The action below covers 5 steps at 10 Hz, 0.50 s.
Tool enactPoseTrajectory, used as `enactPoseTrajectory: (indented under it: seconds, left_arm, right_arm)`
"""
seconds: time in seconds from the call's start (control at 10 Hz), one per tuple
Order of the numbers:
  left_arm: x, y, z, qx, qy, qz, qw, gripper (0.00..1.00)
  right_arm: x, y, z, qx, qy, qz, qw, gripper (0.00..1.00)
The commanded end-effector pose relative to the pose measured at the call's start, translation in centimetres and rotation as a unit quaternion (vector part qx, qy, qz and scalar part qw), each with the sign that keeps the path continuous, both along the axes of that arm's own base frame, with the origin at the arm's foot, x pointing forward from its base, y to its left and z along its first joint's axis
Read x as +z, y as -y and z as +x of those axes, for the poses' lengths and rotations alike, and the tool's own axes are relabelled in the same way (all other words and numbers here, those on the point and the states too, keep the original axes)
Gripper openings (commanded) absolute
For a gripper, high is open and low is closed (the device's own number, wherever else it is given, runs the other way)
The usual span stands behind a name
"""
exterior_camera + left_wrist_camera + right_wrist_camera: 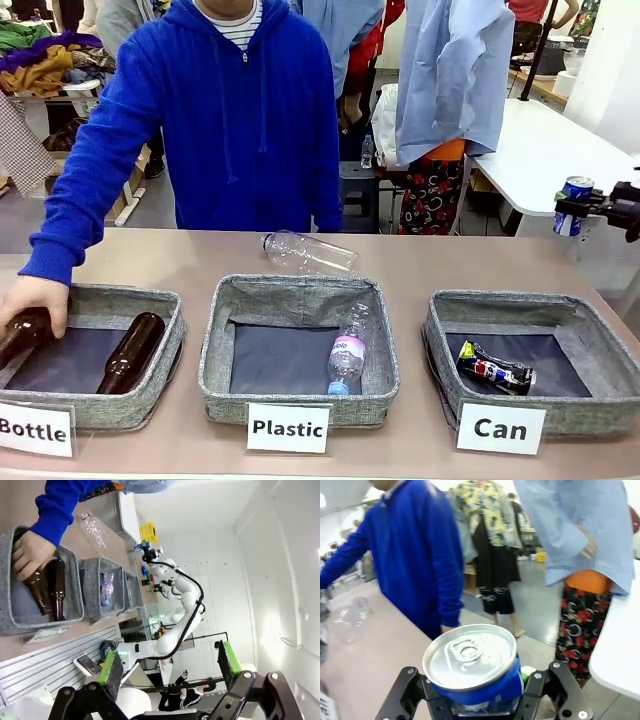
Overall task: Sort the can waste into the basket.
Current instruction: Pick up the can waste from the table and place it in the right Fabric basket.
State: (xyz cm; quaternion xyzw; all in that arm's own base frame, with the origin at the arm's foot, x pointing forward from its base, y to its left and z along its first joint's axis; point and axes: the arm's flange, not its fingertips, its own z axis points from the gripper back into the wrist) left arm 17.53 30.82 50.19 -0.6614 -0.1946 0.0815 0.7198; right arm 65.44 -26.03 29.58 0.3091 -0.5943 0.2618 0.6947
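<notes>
Two cans are my concern. The crushed can lies inside the basket signed "Can". The blue can is clamped upright in my right gripper, held in the air past that basket's far right corner. My left gripper has its jaws spread wide with nothing between them. The person's hand rests on a brown bottle in the "Bottle" basket.

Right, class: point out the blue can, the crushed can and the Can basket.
blue can (470,652): right wrist view, on its silver lid.
crushed can (495,368): front view, on its dented middle.
Can basket (520,302): front view, on its far rim.
</notes>
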Motion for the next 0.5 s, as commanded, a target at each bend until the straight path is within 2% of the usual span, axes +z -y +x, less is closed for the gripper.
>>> enactPoseTrajectory:
  seconds: [0.0,0.1,0.2,0.3,0.4]
  left_arm:
    - [-0.1,2.4,0.7,-0.037,-0.004,0.027,0.999,1.00]
    - [-0.1,3.1,1.2,-0.052,-0.002,0.027,0.998,1.00]
    - [-0.3,3.6,1.2,-0.057,-0.004,0.029,0.998,1.00]
    - [-0.2,4.3,1.3,-0.062,-0.006,0.034,0.997,1.00]
    - [-0.5,4.4,1.5,-0.062,-0.007,0.034,0.997,1.00]
  right_arm:
    - [8.1,-2.0,-5.2,0.106,-0.038,0.012,0.994,0.00]
    - [12.9,-4.0,-9.2,0.208,-0.058,-0.006,0.976,0.00]
    - [16.6,-6.9,-14.1,0.326,-0.095,-0.037,0.940,0.00]
    - [18.9,-10.4,-19.0,0.446,-0.149,-0.077,0.879,0.00]
    - [19.3,-12.9,-22.2,0.506,-0.161,-0.119,0.839,0.00]
